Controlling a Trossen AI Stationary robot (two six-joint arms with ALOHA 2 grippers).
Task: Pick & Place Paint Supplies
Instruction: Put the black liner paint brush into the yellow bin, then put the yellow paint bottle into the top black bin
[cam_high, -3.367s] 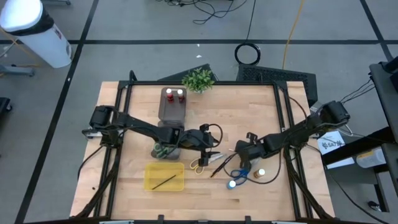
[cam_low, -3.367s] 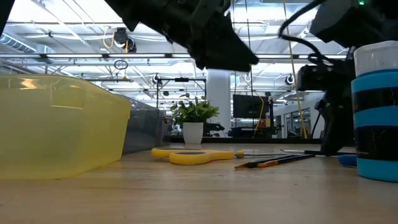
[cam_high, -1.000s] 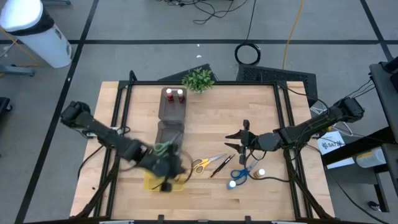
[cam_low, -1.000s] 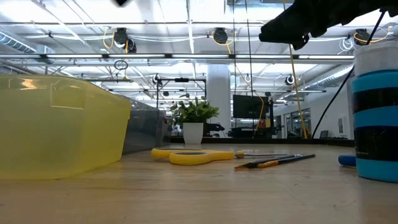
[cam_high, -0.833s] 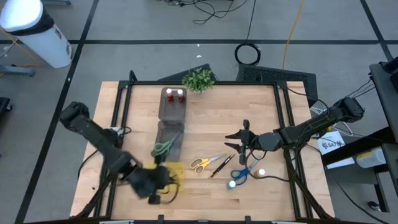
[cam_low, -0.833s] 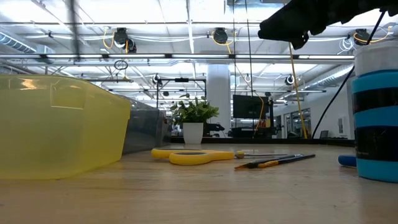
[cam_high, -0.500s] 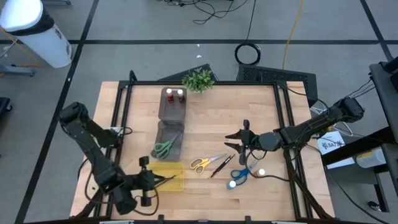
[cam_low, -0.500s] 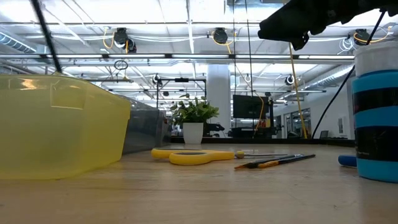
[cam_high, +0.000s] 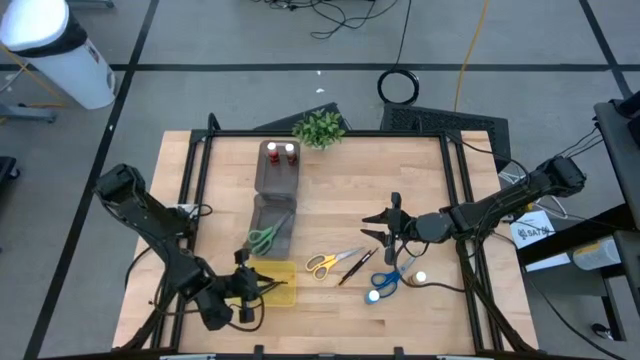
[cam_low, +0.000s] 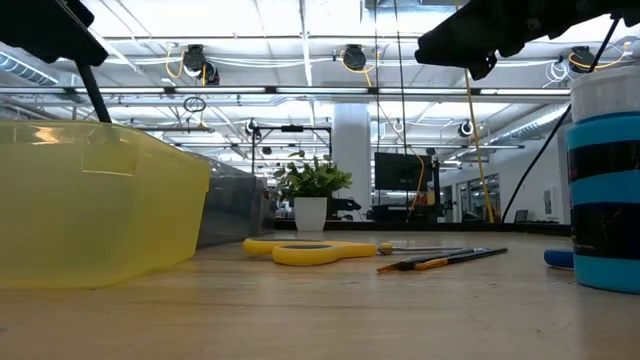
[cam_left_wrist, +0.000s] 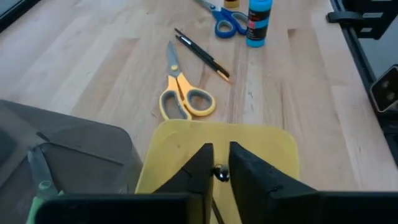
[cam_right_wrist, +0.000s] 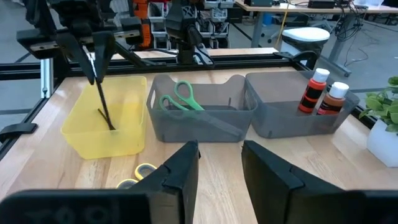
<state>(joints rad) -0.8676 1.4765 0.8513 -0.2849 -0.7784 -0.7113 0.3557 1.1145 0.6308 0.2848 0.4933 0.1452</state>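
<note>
My left gripper (cam_high: 248, 287) hangs over the yellow tray (cam_high: 285, 272) near the table's near edge, shut on a thin dark brush (cam_right_wrist: 101, 93). My right gripper (cam_high: 375, 227) waits open and empty above the table's right half. Below and beside it lie yellow scissors (cam_high: 322, 264), two dark brushes (cam_high: 355, 265), blue scissors (cam_high: 388, 278) and a standing blue bottle with a white cap (cam_high: 374, 294). Green scissors (cam_right_wrist: 180, 98) rest in the dark grey organiser (cam_right_wrist: 205, 124); two white-capped bottles (cam_right_wrist: 323, 92) stand in its far compartment. My left gripper pinches the brush's upper end (cam_left_wrist: 219, 174) between its two fingers, coming from above and pointing down. The brush slants below the fingers, and its lower tip (cam_right_wrist: 112, 127) rests on the yellow tray's floor.
A small potted plant (cam_high: 318, 128) stands at the table's far edge. A black frame rail (cam_high: 190, 190) runs along each side of the table. Bare wood lies between the organiser and my right gripper.
My left arm has swung from beside the organiser toward the table's near-left corner, then come back a little right toward the yellow tray. The brush now stands slanted in the tray under the gripper. My right gripper has risen and opened partly.
</note>
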